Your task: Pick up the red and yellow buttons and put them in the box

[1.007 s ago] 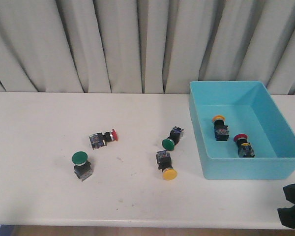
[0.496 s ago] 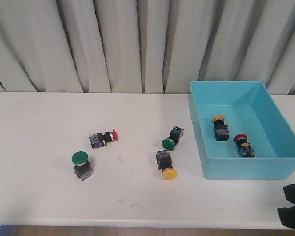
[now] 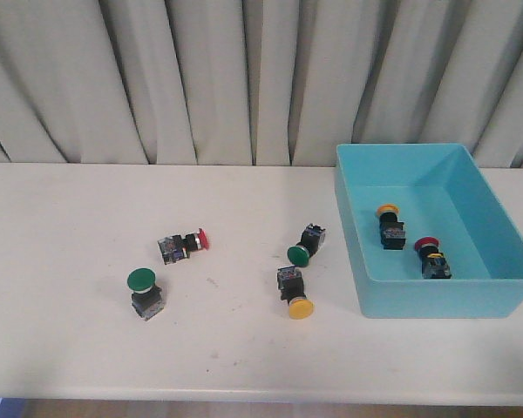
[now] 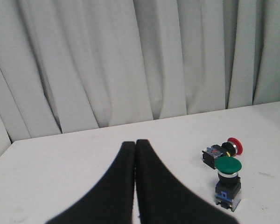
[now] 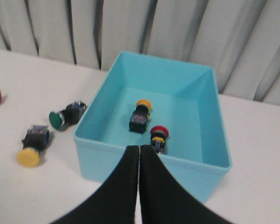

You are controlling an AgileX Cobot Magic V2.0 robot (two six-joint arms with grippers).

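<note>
A red button (image 3: 184,244) lies on its side left of the table's middle; it also shows in the left wrist view (image 4: 222,150). A yellow button (image 3: 295,294) lies on the table left of the turquoise box (image 3: 436,296); it also shows in the right wrist view (image 5: 32,144). Inside the box lie a yellow button (image 3: 389,225) and a red button (image 3: 431,258). My left gripper (image 4: 135,143) is shut and empty, short of the red button. My right gripper (image 5: 138,149) is shut and empty, just before the box's (image 5: 107,161) near wall. Neither gripper shows in the front view.
Two green-capped buttons are on the table: one upright (image 3: 144,292) near the red button, one on its side (image 3: 305,246) beside the loose yellow one. Grey curtains (image 3: 244,78) hang behind the table's far edge. The table's front edge (image 3: 244,396) runs along the bottom.
My right gripper, seen at the front view's lower right corner before, has drawn back out of that view. The buttons and the box have not moved.
</note>
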